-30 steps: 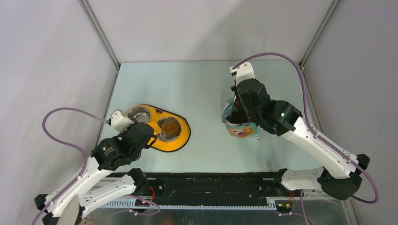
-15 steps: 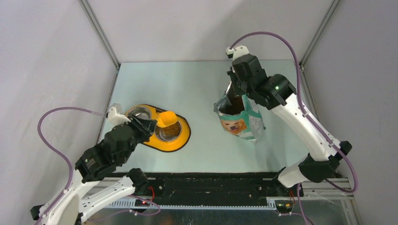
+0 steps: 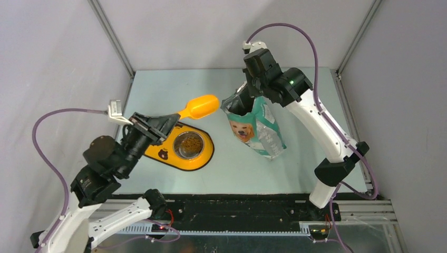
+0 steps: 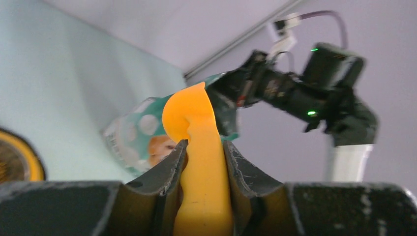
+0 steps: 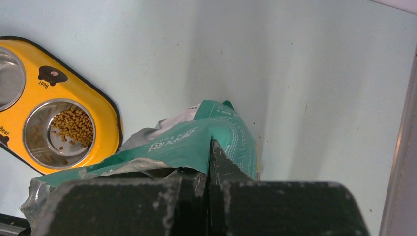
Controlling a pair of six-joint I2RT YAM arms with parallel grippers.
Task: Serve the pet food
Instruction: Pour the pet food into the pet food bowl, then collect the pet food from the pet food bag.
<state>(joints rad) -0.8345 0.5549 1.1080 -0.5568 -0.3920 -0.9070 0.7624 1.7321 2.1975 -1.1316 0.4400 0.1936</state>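
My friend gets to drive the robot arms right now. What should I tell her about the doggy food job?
Left gripper: shut on the handle of the orange scoop, which is raised beside the bag's open mouth. No kibble shows in it.
Right gripper: shut on the top edge of the dog food bag, holding it tilted.
Done: some kibble lies in the filled bowl of the yellow feeder.
Left: probably scoop more from the bag; the other bowl looks empty.

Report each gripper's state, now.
Left gripper: closed on the orange scoop, by its handle.
Right gripper: closed on the bag, at its top edge.
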